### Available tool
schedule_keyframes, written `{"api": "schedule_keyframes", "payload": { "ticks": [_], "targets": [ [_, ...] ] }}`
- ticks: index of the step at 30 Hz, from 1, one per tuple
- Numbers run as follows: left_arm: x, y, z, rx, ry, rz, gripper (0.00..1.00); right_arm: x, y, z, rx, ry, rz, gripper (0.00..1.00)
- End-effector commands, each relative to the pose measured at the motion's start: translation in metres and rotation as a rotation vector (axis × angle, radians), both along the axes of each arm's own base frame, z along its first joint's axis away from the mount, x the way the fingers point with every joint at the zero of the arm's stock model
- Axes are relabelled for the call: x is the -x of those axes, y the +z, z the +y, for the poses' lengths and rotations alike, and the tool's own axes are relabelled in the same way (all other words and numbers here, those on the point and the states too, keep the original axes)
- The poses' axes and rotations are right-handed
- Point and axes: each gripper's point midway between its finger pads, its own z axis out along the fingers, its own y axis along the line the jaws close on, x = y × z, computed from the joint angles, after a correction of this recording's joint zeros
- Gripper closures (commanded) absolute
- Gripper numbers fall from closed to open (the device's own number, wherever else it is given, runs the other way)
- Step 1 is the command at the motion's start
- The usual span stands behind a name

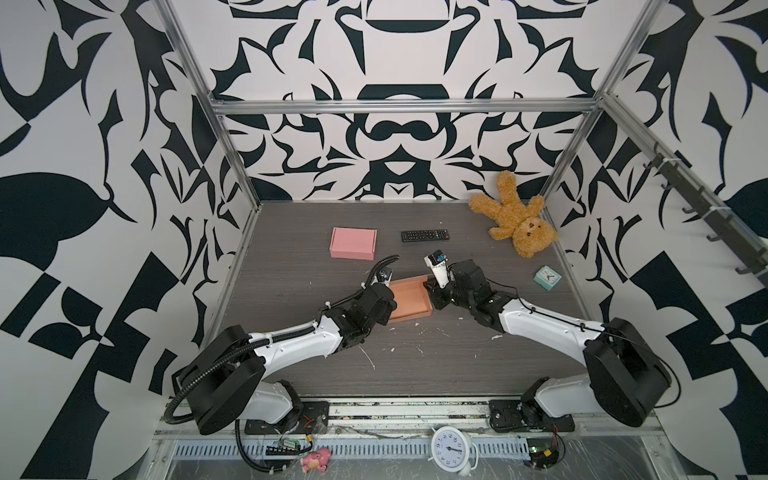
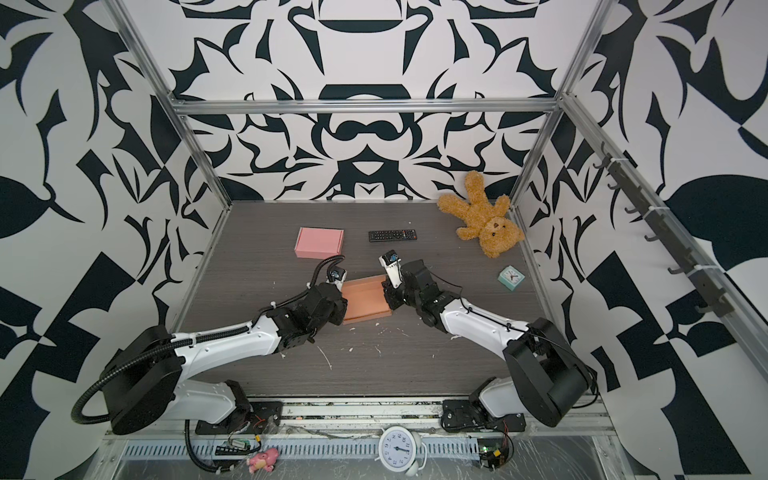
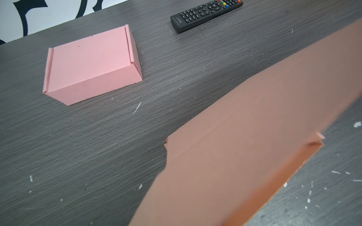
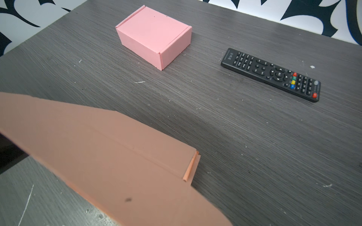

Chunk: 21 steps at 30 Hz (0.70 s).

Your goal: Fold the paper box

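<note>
The orange paper box (image 1: 409, 300) (image 2: 365, 300) lies open like a shallow tray in the middle of the table, with low walls standing. My left gripper (image 1: 390, 296) (image 2: 343, 297) is at its left wall and my right gripper (image 1: 430, 293) (image 2: 386, 293) at its right wall. In the left wrist view a wide orange panel of the paper box (image 3: 244, 137) runs down to where the jaws are and hides them. The right wrist view shows the same with another panel of the paper box (image 4: 107, 152). Both grippers look shut on the cardboard.
A closed pink box (image 1: 353, 243) (image 3: 92, 64) (image 4: 154, 37) and a black remote (image 1: 424, 235) (image 4: 272, 75) lie behind the paper box. A teddy bear (image 1: 515, 220) and a small teal clock (image 1: 547, 280) sit at the right. White scraps dot the dark table (image 1: 415, 365).
</note>
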Motion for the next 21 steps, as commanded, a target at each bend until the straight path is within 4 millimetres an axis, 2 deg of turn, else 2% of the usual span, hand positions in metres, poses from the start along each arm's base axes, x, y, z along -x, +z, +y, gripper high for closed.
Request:
{"api": "schedule_keyframes", "payload": {
  "ticks": [1,15,21],
  "targets": [
    [0.003,-0.006,-0.007,0.020,-0.020,-0.014,0.90,0.006,0.014,0.009,-0.031,0.046,-0.045,0.84],
    [0.009,-0.024,-0.007,-0.024,-0.018,-0.025,0.90,0.016,0.001,0.002,-0.013,0.033,-0.021,0.83],
    [0.011,-0.029,-0.006,-0.029,-0.024,-0.011,0.90,0.024,-0.006,-0.004,-0.020,0.011,-0.004,0.72]
  ]
}}
